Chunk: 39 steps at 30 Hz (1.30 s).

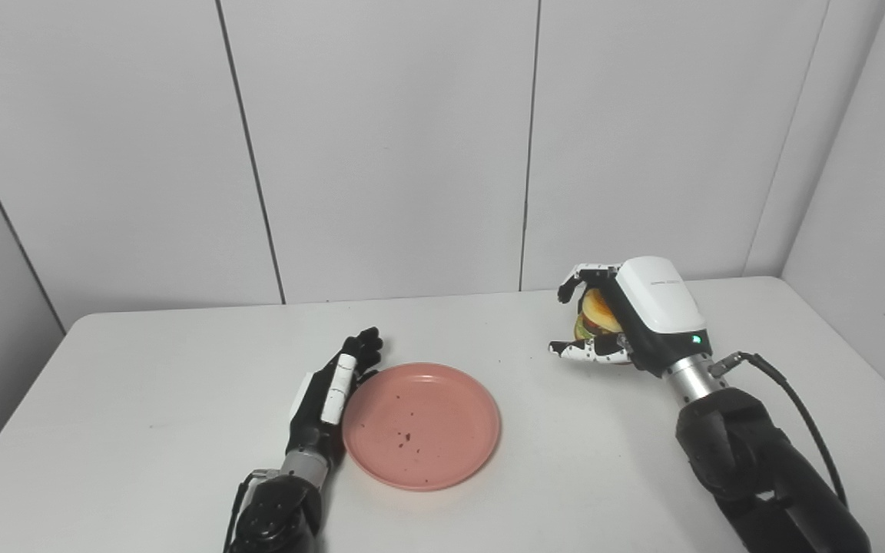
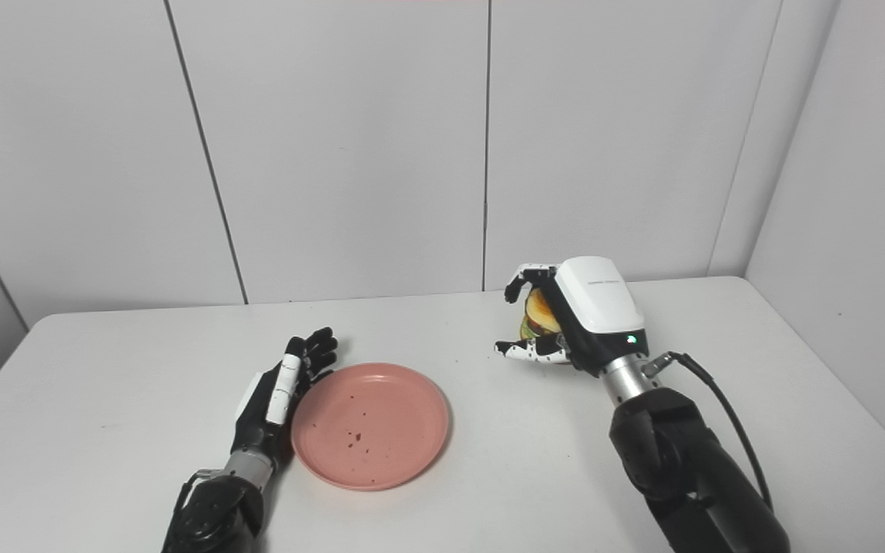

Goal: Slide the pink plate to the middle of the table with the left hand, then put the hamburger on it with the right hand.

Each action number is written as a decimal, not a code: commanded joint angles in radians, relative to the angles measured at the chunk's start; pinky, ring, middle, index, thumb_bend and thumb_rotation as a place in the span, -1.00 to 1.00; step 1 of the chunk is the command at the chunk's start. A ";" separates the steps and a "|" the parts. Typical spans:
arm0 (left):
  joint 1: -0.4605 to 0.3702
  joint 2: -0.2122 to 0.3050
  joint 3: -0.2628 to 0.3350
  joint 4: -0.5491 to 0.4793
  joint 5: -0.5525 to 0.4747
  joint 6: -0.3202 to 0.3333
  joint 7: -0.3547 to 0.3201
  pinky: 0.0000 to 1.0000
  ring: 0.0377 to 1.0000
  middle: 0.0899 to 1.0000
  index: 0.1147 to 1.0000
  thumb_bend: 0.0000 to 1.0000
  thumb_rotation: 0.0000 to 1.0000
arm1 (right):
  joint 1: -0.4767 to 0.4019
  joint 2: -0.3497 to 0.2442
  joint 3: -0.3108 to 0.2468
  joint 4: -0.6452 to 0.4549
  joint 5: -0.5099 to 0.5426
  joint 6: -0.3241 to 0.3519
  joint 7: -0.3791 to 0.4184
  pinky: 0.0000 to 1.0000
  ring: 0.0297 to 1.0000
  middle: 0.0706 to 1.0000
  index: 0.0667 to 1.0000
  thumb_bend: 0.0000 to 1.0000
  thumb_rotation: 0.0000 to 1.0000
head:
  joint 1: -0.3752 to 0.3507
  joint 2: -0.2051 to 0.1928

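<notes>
The pink plate [image 1: 421, 426] lies flat near the middle of the white table [image 1: 143, 399], with a few dark crumbs on it. My left hand [image 1: 331, 392] is open, its fingers pointing forward, just to the left of the plate. My right hand [image 1: 611, 322] is at the right of the plate, fingers curled around the hamburger [image 1: 598, 313], holding it just above the table. The hamburger's bun and green layer show between the fingers [image 2: 538, 311].
The table's back edge meets a grey panelled wall [image 1: 412, 153]. A black cable [image 1: 796, 407] runs along my right forearm. The table's right edge is close to the side wall.
</notes>
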 commanded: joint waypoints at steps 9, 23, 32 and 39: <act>-0.036 -0.056 -0.017 0.021 0.019 0.005 0.014 0.83 0.83 0.76 0.63 0.76 0.82 | -0.098 0.048 0.025 0.066 -0.002 -0.103 -0.034 -0.47 -0.39 -0.31 -0.11 0.00 -0.70 | 0.092 0.000; -0.039 -0.064 -0.018 0.039 0.049 -0.018 0.049 0.78 0.80 0.70 0.60 0.77 0.83 | -0.147 0.140 0.084 0.133 -0.005 -0.153 -0.046 -0.53 -0.45 -0.31 -0.12 0.00 -0.70 | 0.152 0.004; -0.035 -0.066 -0.016 0.035 0.045 -0.020 0.050 0.79 0.77 0.68 0.61 0.78 0.82 | -0.134 0.184 0.103 0.144 -0.012 -0.152 -0.043 -0.38 -0.20 -0.12 -0.12 0.00 -0.69 | 0.159 0.006; -0.033 -0.064 -0.017 0.036 0.046 -0.019 0.050 0.78 0.78 0.69 0.61 0.80 0.82 | -0.121 0.193 0.124 0.171 -0.002 -0.172 -0.033 -0.58 -0.52 -0.38 -0.12 0.00 -0.70 | 0.159 0.010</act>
